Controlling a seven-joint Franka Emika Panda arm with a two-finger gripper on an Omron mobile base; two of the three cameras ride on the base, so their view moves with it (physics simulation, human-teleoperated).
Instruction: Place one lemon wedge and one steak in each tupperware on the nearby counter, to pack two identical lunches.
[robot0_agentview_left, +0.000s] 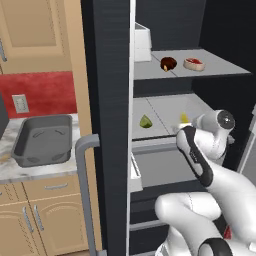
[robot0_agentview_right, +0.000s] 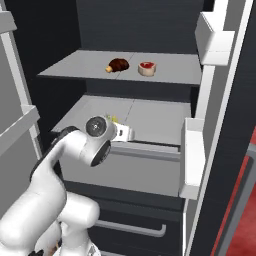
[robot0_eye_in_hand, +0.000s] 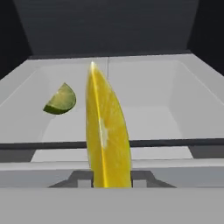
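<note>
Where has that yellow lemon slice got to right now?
The lemon wedge is pinched upright in the gripper over the fridge's white drawer. The green lime wedge lies to its left in the hand view.

No text, label, brand, number or sign can be read in any of the views. The dark refrigerator door (robot0_agentview_left: 107, 100), its grey shelves (robot0_agentview_right: 125, 67) and the white door bins (robot0_agentview_right: 192, 160) are shown plain, without lettering. The light tan wooden cabinet doors (robot0_agentview_left: 30, 30), the red wall panel (robot0_agentview_left: 47, 90) and the pale wall outlet (robot0_agentview_left: 20, 103) carry no markings that can be made out. Nothing is printed on the dark grey rectangular tray (robot0_agentview_left: 42, 140) at the back edge of the marbled counter (robot0_agentview_left: 30, 172).
</note>
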